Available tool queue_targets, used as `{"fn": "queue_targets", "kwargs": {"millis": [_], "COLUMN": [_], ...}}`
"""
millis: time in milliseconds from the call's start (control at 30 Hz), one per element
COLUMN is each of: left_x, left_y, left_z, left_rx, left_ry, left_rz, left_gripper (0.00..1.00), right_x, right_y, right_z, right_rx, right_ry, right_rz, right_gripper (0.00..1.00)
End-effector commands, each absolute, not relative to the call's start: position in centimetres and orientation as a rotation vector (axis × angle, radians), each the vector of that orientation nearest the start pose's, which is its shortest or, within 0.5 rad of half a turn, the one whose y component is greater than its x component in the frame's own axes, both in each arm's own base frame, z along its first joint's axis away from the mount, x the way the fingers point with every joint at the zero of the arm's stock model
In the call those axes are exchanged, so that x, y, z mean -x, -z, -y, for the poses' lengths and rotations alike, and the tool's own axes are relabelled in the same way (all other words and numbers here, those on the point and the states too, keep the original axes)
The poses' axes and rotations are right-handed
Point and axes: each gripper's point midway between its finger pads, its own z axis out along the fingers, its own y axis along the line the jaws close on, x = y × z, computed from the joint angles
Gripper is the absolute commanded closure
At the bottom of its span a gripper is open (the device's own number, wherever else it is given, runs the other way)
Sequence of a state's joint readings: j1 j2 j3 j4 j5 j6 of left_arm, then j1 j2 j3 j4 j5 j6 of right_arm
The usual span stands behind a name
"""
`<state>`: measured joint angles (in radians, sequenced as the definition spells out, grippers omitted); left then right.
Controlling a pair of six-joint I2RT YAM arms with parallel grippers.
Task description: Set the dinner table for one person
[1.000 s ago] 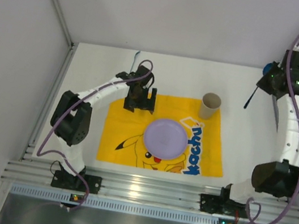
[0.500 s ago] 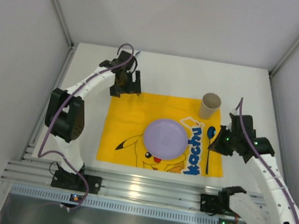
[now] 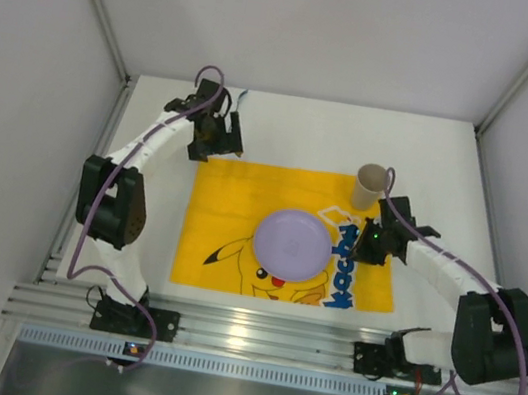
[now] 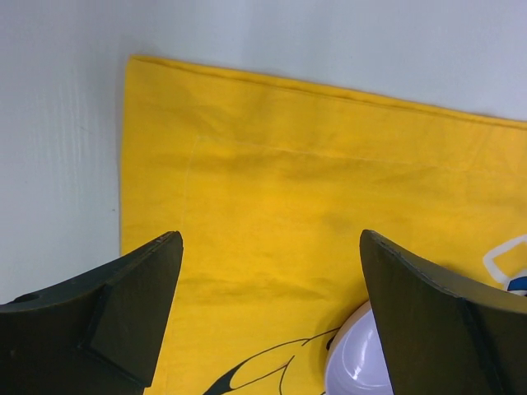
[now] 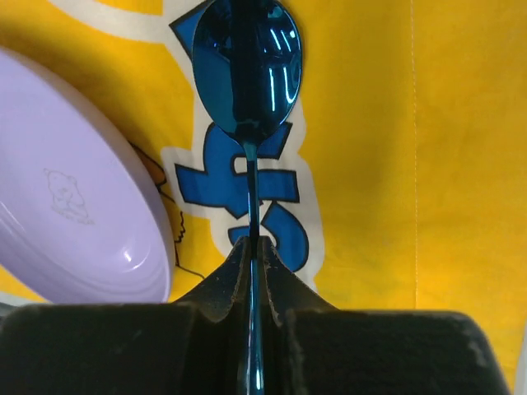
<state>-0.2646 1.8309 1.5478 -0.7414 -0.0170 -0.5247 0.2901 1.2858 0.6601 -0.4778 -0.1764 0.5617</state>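
Dinner table (image 3: 305, 133) matte white, yellow mat (image 3: 233, 202) on it, pale walls (image 3: 323, 25) around

Left pincer (image 4: 270, 247) gapes wide, arm stretched far; right pincer (image 5: 251, 247) clamped tight, arm bent inward

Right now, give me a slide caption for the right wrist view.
Right fingers shut on a blue spoon, its bowl over the yellow mat's blue lettering, lavender plate alongside.
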Motion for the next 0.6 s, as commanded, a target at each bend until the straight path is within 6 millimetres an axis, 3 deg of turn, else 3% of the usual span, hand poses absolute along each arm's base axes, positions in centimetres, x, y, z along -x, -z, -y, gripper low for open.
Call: {"fn": "queue_targets", "kwargs": {"millis": [0, 33, 67, 167, 233, 267, 333, 567], "left_x": [-44.1, -44.4, -44.8, -46.2, -47.2, -48.2, -49.7, -58.5], "left_y": [-15.3, -15.2, -15.3, -15.1, -14.7, -15.4, -14.3, -11.5], "left_z": [12.8, 12.5, 12.4, 11.9, 11.9, 11.6, 11.1, 10.2], "left_rx": [0.362, 0.374, 0.382, 0.422, 0.422, 0.426, 0.421, 0.433], "left_ry": [0.28, 0.267, 0.267, 0.266, 0.259, 0.253, 0.229, 0.239], "left_rz": [-2.496, -2.489, -2.479, -2.453, -2.443, -2.416, -2.425, -2.377], "left_gripper": [0.06, 0.06, 0.06, 0.07, 0.07, 0.07, 0.07, 0.12], "right_x": [-27.1, -27.0, -26.9, -26.4, -26.1, -26.1, -25.9, -24.5], "right_y": [-5.5, -5.3, -4.8, -4.4, -5.0, -5.8, -7.6, -16.8], "right_z": [-13.4, -13.2, -13.0, -12.8, -12.6, -12.6, -12.3, -10.7], "right_rx": [-0.263, -0.255, -0.26, -0.242, -0.224, -0.214, -0.196, -0.11], "right_ry": [-0.497, -0.473, -0.454, -0.43, -0.421, -0.421, -0.406, -0.377], "right_rz": [-2.607, -2.628, -2.65, -2.685, -2.7, -2.691, -2.687, -2.526], "right_gripper": [1.0, 1.0, 0.93, 0.62, 0.56, 0.54, 0.53, 0.5]}}
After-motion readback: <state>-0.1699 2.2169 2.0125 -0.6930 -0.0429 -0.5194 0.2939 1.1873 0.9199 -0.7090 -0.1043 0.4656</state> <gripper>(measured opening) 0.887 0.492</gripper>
